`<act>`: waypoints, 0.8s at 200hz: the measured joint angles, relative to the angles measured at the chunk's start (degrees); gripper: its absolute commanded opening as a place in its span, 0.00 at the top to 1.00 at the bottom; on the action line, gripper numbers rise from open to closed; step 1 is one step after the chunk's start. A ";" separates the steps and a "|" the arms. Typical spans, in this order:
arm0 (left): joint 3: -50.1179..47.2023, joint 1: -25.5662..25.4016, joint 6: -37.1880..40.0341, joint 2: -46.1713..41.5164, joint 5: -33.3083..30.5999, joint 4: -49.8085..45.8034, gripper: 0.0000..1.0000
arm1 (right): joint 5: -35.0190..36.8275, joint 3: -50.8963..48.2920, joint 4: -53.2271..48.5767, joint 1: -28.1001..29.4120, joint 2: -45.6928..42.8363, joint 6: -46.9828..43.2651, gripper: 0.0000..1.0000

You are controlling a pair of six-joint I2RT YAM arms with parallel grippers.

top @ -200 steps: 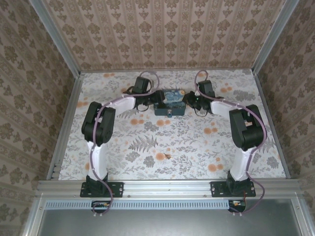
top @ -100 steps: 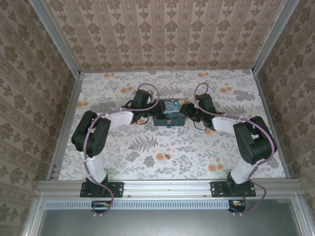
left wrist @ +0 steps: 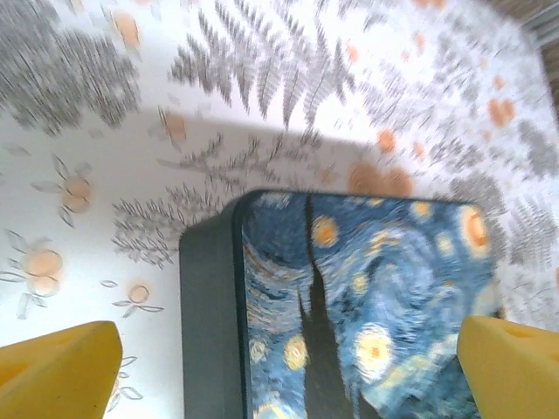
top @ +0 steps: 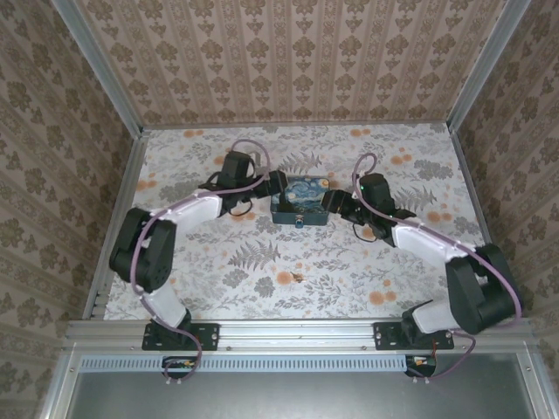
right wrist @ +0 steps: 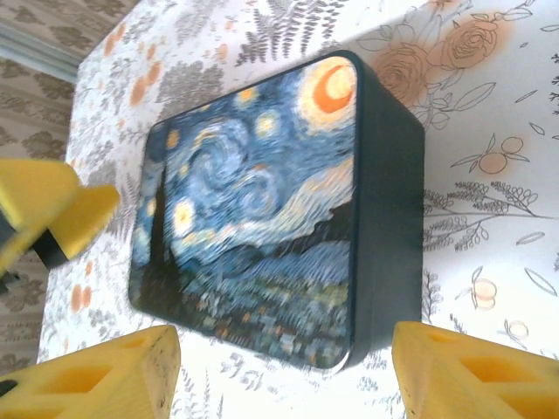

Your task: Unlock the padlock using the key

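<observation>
We counted one floral table (top: 367,262) carrying one Starry Night box (top: 300,199) just past centre toward 12 o'clock. Two grippers flanked it, the left gripper (top: 272,185) at 9 o'clock and the right gripper (top: 330,201) at 3, each with jaws spread, holding nothing. One tiny padlock (top: 300,223) hung at the box's 6 o'clock face. We judged the box wanted steadying squarely first; one speck (top: 297,278) farther toward 6 was possibly the key.
</observation>
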 measured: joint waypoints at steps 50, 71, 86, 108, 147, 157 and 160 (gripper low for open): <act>-5.92 6.43 1.11 -13.66 0.85 -0.96 0.00 | -2.36 -1.49 -9.18 8.94 -4.15 -9.35 0.37; -9.33 10.60 -0.87 -16.48 1.55 -1.29 0.00 | -2.36 -1.20 -12.50 15.28 -2.25 -13.88 0.38; -11.67 13.73 -3.06 -17.35 2.45 -1.49 0.00 | -1.79 -0.28 -14.88 19.61 0.96 -16.98 0.40; -13.53 16.31 -5.29 -17.42 3.10 -2.45 0.00 | -0.13 1.29 -17.79 24.65 5.86 -20.74 0.42; -13.49 15.91 -5.53 -18.58 3.48 -4.22 0.00 | 4.44 5.09 -22.45 30.77 11.08 -25.46 0.45; -13.38 15.52 -5.49 -18.97 3.50 -4.42 0.00 | 5.66 6.10 -22.97 31.78 12.04 -26.12 0.45; -13.31 15.30 -5.46 -19.08 3.48 -4.57 0.00 | 5.92 6.38 -23.12 32.04 12.31 -26.36 0.45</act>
